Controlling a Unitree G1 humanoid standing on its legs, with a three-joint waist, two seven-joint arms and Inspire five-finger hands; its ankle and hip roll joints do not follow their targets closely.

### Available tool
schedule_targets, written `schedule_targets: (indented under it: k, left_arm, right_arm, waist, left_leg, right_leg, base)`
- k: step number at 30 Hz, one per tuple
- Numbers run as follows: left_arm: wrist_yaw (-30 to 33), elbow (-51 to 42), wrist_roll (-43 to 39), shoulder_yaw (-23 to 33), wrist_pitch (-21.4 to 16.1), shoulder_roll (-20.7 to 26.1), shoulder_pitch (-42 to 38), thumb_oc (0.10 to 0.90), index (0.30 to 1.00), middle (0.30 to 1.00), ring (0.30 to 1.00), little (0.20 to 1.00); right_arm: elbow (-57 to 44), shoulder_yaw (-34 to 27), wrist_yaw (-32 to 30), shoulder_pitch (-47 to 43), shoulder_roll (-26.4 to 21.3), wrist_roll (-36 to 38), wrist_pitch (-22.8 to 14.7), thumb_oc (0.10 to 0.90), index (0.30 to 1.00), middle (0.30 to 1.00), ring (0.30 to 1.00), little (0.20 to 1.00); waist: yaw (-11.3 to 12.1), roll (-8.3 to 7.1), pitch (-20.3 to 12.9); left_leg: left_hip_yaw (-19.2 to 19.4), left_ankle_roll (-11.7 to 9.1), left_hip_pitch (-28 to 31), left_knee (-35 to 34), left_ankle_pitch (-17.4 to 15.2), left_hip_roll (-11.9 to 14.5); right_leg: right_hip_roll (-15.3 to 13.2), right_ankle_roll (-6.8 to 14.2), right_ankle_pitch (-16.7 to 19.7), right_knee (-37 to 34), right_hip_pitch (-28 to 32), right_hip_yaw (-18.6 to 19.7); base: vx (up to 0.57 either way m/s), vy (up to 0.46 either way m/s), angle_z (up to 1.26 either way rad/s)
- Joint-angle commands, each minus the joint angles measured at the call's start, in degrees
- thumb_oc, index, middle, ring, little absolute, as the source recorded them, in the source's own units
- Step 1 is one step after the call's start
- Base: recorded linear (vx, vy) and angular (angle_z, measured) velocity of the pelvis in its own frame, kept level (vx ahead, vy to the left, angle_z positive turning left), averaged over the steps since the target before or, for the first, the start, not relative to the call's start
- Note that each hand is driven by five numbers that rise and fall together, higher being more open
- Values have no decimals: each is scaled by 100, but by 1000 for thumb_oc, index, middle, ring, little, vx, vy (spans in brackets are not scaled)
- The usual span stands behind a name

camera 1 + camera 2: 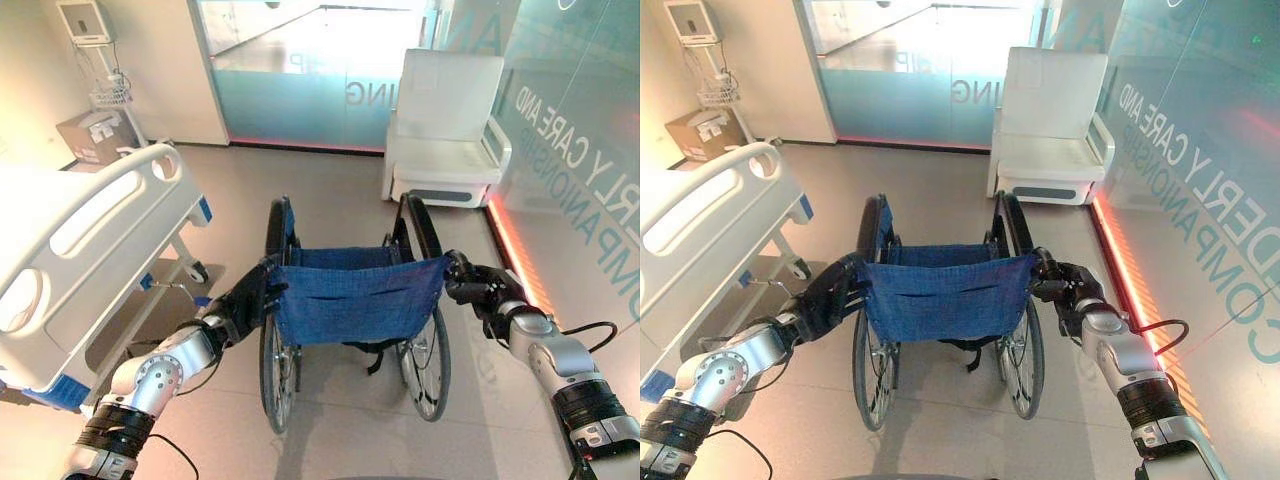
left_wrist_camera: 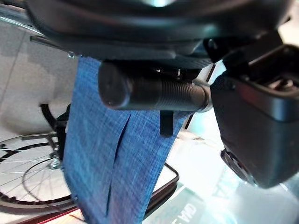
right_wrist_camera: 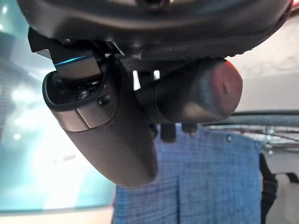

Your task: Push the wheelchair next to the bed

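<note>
right hand's fingers (image 1: 262, 285) curled round wheelchair (image 1: 350, 300) push handle, left hand's still closing on the other

The bed (image 1: 90, 240) runs off the picture's left edge, so its far end is unseen. The wheelchair (image 1: 350, 300) hides its own seat and footrests behind the blue backrest. The left hand (image 1: 250, 297) covers its push handle, and the right hand (image 1: 470, 283) covers the other.
</note>
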Motion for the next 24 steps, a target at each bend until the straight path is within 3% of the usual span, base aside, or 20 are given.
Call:
schedule_targets:
  k: [1, 6, 12, 24]
  left_arm:
    - [-1328, -1053, 3, -1075, -120, -1427, -1207, 400, 300, 300, 300, 300]
    - [-1513, -1054, 660, -930, -63, -1280, -1197, 400, 300, 300, 300, 300]
    - [-1502, -974, 792, -945, -15, -1241, -1236, 400, 300, 300, 300, 300]
    - [-951, -640, 2067, -815, -436, -1183, -1282, 400, 300, 300, 300, 300]
  right_arm:
    - [-706, 644, 157, -642, 729, 556, -576, 400, 300, 300, 300, 300]
    - [-699, 556, 187, -579, 725, 529, -573, 400, 300, 300, 300, 300]
    - [-639, 583, 178, -583, 763, 498, -601, 400, 300, 300, 300, 300]
    - [-566, 587, 256, -584, 844, 491, -634, 400, 300, 300, 300, 300]
  waist:
    - [-404, -39, -57]
    - [-368, -43, -53]
    - [-352, -43, -66]
    - [-328, -52, -73]
  left_leg:
    - [-16, 4, -195, 21, -89, -218]
    - [-26, 2, -185, 21, -66, -215]
    - [-64, -2, -176, 21, -61, -218]
    - [-121, -2, -163, 21, -39, -232]
  right_leg:
    - [215, 20, -245, 37, 338, -66]
    - [218, 9, -254, 37, 365, -96]
    - [220, 9, -257, 37, 379, -102]
    - [229, -3, -267, 37, 393, -121]
  base:
    - [0, 0, 0]
    - [0, 0, 0]
    - [0, 0, 0]
    - [0, 0, 0]
